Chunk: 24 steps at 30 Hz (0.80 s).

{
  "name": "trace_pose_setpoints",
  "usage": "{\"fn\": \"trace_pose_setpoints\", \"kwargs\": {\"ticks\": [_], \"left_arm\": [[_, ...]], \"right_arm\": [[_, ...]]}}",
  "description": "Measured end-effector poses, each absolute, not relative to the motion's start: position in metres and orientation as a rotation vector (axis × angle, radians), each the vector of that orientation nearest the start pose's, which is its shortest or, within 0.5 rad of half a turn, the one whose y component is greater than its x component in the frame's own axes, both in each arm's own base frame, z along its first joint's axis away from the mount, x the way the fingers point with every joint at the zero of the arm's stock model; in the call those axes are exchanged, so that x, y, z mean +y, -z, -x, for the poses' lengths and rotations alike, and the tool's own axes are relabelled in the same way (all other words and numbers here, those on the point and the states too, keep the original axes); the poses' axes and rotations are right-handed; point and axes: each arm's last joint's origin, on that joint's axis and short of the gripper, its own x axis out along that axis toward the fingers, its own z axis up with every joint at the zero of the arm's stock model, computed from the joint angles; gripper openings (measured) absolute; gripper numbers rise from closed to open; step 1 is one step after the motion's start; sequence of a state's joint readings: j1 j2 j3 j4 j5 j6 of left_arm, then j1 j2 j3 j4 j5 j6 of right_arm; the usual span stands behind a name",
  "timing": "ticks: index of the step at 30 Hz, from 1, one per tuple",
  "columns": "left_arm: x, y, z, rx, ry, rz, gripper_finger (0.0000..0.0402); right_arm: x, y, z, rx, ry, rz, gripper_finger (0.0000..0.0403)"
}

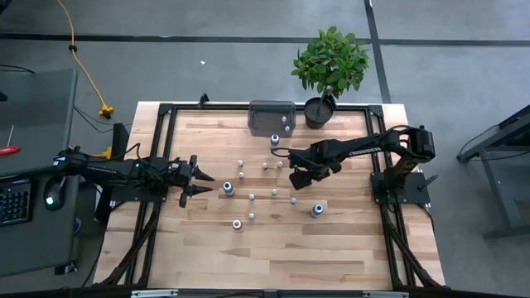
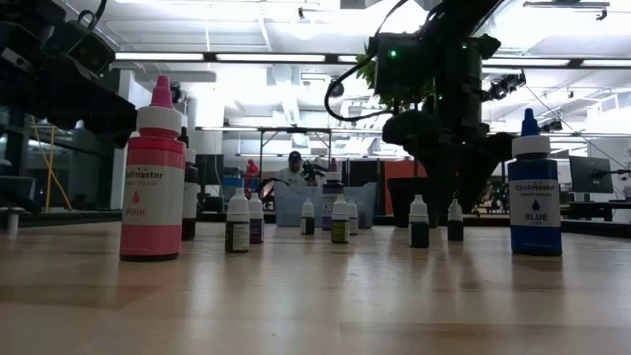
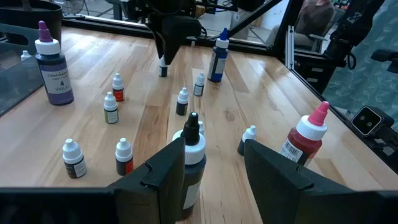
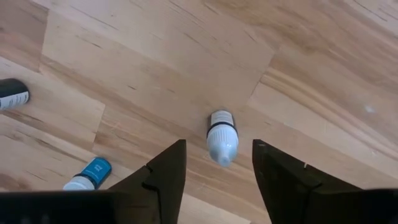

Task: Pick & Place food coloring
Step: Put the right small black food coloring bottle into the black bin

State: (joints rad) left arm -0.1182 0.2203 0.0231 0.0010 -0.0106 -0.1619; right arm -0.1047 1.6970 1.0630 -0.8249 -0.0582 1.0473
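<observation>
we see the pale wooden table (image 1: 348, 257) with the grey rectangular tray (image 1: 269, 113) at its far edge, and the small food coloring bottles (image 1: 251, 196) scattered mid-table. the right gripper (image 4: 217, 163) hangs over one tiny white-capped bottle (image 4: 221, 137), fingers apart on either side and nothing gripped. the left gripper (image 3: 214, 168) waits open near the left edge. an off-centre close could tip the bottle, though we judge its alignment poorly.

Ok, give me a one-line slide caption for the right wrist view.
Right pincer open above a small white-capped bottle standing on the wooden table.
</observation>
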Motion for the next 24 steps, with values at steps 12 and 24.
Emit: {"fn": "trace_pose_setpoints", "kwargs": {"ticks": [12,24], "left_arm": [[-0.0126,-0.1532,-0.1085,0.204,0.091,0.148,0.0163],[-0.0126,-0.1532,-0.1085,0.204,0.091,0.149,0.0163]], "right_arm": [[-0.0295,-0.1726,-0.2955,1.308,0.787,-0.948,0.0097],[-0.0293,-0.1726,-0.2955,1.314,0.773,-0.939,0.0055]]}}
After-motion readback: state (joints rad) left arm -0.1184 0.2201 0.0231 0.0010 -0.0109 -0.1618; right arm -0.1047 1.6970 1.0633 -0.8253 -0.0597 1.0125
